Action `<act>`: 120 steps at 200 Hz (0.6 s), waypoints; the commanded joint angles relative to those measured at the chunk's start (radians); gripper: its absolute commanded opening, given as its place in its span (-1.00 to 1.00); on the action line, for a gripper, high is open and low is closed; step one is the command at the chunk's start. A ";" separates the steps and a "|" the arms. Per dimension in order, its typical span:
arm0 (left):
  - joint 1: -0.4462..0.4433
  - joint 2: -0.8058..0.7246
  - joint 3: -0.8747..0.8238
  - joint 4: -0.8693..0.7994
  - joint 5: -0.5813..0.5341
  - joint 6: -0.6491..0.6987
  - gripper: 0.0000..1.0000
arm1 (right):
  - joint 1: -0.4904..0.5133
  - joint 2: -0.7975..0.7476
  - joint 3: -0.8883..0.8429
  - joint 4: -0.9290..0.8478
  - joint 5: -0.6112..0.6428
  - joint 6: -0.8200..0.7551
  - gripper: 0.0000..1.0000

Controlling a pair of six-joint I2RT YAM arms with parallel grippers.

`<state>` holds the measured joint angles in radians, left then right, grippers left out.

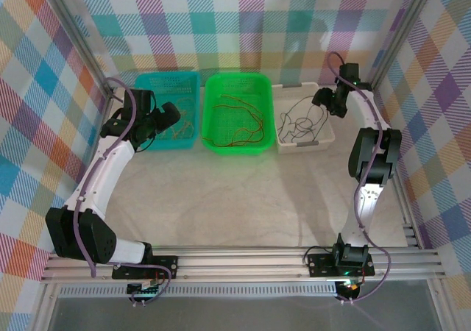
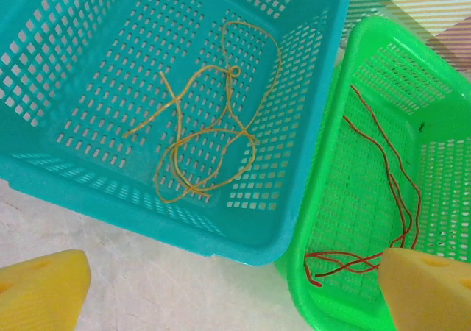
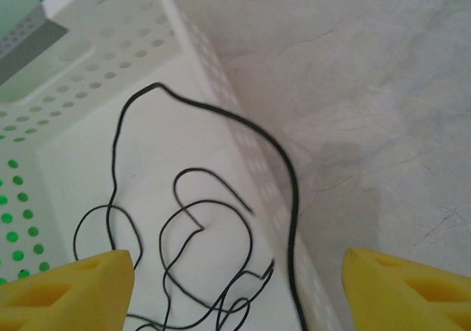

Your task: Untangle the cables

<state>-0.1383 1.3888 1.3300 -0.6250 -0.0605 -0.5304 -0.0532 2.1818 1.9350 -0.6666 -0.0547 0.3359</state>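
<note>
Since the teal basket [image 1: 168, 77], green basket [image 1: 235, 79] and white basket [image 1: 302, 90] each hold one colour, we judge the sorting nearly done; the left gripper [image 1: 171, 115] and right gripper [image 1: 322, 99] hang released, grasping nothing; the yellow-tan cable [image 2: 246, 134] lies in teal, the red cables [image 2: 386, 151] in green, and the black cable [image 3: 199, 228] in white, with one strand riding its wall.
</note>
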 commanded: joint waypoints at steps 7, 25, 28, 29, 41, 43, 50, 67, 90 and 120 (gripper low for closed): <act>0.013 0.013 0.012 0.008 0.001 0.019 1.00 | 0.000 0.054 0.086 0.018 -0.054 0.010 0.49; 0.013 0.022 0.015 0.007 0.002 0.021 1.00 | 0.001 0.092 0.122 0.014 -0.086 0.015 0.46; 0.014 0.024 0.015 0.007 0.002 0.021 1.00 | 0.000 0.097 0.123 0.019 -0.092 0.018 0.44; 0.014 0.024 0.015 0.007 0.001 0.021 1.00 | 0.000 0.098 0.123 0.019 -0.094 0.017 0.44; 0.014 0.030 0.018 0.006 0.001 0.023 1.00 | 0.000 0.107 0.123 0.037 -0.114 0.025 0.42; 0.013 0.030 0.019 0.005 -0.001 0.023 1.00 | 0.001 0.108 0.121 0.039 -0.117 0.027 0.41; 0.014 0.034 0.021 0.004 -0.001 0.024 1.00 | 0.000 0.111 0.120 0.049 -0.126 0.032 0.38; 0.014 0.038 0.021 0.005 0.001 0.026 1.00 | 0.001 0.109 0.108 0.070 -0.143 0.048 0.29; 0.014 0.045 0.027 0.005 -0.002 0.029 1.00 | 0.001 0.096 0.082 0.106 -0.156 0.063 0.19; 0.014 0.052 0.029 0.004 0.002 0.029 1.00 | -0.001 0.077 0.053 0.133 -0.177 0.085 0.01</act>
<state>-0.1383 1.4334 1.3319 -0.6250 -0.0608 -0.5228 -0.0586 2.2810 2.0235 -0.5896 -0.1787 0.3893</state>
